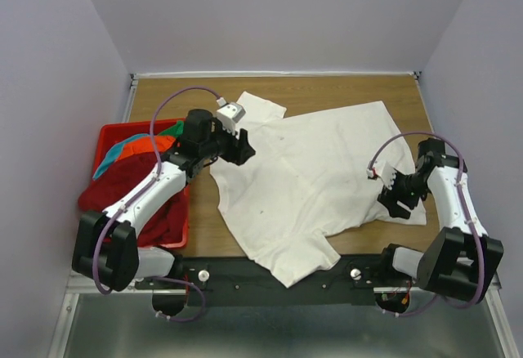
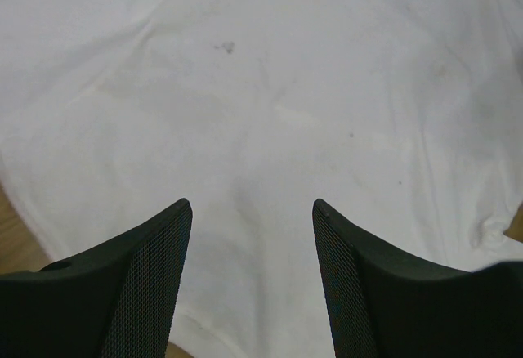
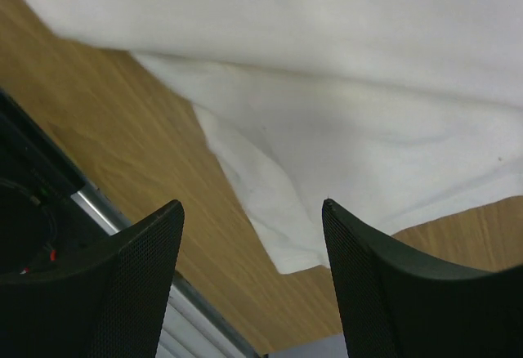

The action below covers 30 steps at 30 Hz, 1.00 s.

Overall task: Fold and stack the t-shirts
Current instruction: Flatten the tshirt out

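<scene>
White cotton short-sleeved t-shirt [image 1: 310, 170] lies spread on the wooden table [image 1: 327, 92], centre of the top view. It is skewed, not squared up: one sleeve points to 11 o'clock, and a corner at 6 o'clock hangs over the near edge onto the black base rail [image 1: 270, 280]. Fabric mostly flat, with light wrinkles.

Red plastic basket [image 1: 106, 137] sits at 9 o'clock, holding the orange shirt [image 1: 143, 147], teal shirt [image 1: 110, 160], green shirt [image 1: 172, 129] and dark red shirt [image 1: 167, 219] in a bunched heap; the dark red one drapes over the rim.

Left gripper [image 1: 237, 147] is over the white shirt's 9 o'clock edge, jaws wide apart, nothing between them. Right gripper [image 1: 391, 190] is at the shirt's 3 o'clock edge, jaws also spread, gripping nothing.

Left wrist view only: small dark specks [image 2: 225, 46] on the cloth, and bare wood at the 7 o'clock corner.

Right wrist view only: the shirt's edge is doubled over in layers, a loose corner [image 3: 286, 256] lying on bare wood between the fingertips.
</scene>
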### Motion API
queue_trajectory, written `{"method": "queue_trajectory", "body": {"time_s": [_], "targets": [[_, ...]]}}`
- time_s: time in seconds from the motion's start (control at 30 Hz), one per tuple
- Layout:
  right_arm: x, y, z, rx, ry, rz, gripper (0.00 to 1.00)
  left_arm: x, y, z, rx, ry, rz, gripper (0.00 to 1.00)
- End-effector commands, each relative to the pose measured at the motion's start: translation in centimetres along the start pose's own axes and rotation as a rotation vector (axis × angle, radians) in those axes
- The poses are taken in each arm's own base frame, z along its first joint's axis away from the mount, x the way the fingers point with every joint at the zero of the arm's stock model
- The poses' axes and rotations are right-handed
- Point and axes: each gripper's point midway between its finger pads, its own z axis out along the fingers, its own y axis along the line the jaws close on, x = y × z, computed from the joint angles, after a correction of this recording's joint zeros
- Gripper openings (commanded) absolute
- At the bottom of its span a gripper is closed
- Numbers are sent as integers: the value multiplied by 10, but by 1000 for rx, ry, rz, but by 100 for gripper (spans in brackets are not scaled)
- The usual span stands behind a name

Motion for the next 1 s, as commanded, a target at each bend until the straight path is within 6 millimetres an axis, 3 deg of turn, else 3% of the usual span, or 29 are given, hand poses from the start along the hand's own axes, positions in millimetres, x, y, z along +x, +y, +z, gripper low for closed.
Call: {"method": "queue_trajectory", "body": {"time_s": [0.0, 0.2, 0.3, 0.47, 0.57, 0.7, 0.97], "targets": [[5, 23, -4, -65, 7, -178, 75, 16, -53, 12, 156, 53, 95, 69], [29, 22, 6, -67, 114, -147, 72, 51, -112, 24, 310, 157, 150, 69], [28, 18, 7, -44, 109, -129, 71, 69, -122, 28, 331, 210, 154, 69], [33, 14, 18, -46, 121, -80, 69, 104, -158, 33, 430, 319, 177, 69], [39, 14, 26, -43, 140, -60, 69, 122, -165, 36, 430, 376, 189, 69], [35, 15, 32, -40, 108, -29, 68, 151, -159, 47, 387, 475, 183, 68], [46, 9, 46, -11, 144, -19, 65, 185, -157, 51, 375, 585, 162, 68]]}}
